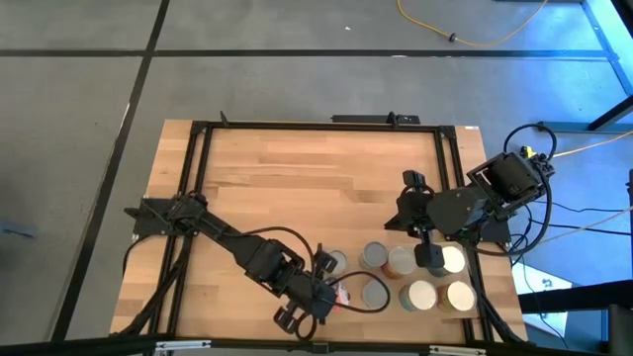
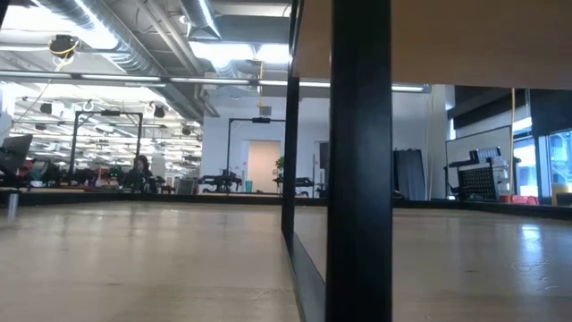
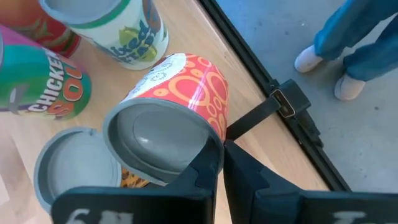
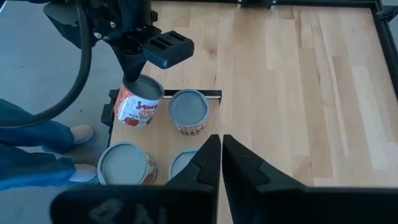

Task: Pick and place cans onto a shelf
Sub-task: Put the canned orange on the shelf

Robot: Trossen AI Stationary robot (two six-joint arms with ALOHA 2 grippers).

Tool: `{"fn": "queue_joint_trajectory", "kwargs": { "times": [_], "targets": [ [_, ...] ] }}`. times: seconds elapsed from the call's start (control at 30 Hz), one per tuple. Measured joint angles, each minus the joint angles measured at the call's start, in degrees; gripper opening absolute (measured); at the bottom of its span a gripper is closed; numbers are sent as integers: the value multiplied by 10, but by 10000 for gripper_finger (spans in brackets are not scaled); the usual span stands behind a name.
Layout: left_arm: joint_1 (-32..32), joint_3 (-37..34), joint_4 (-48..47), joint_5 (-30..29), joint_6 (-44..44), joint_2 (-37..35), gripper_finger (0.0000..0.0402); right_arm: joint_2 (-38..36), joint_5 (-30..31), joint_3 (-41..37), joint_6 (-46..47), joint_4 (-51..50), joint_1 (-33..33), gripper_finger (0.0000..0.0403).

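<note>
Down at the table's (image 1: 297, 178) near edge, the left gripper (image 1: 331, 287) pinches the rim of a tilted red-patterned can (image 3: 177, 106) beside the other cans (image 1: 420, 277), while the right gripper (image 4: 221, 146) hangs nearly closed and empty above them.

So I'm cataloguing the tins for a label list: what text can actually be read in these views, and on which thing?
"CHICKE" over "SO", cut off: pink and teal can.
"aked", partly hidden, the line below it unclear: white and green can.
Script word on the red and white can under the left pincer: too blurred to read.
Red can with orange rings: pattern only, no words.
Low view: none.
</note>
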Motion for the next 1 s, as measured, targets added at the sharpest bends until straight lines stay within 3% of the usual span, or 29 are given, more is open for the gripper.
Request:
{"fn": "queue_joint_trajectory", "kwargs": {
  "times": [0.7, 1.0],
  "targets": [
    [13, -24, 21, 24, -33, 0, 7, 0, -1, 0, -2, -17, 0, 20],
    [13, -24, 24, 14, -37, 0, 32, 0, -1, 0, -2, -16, 0, 20]
  ]
}}
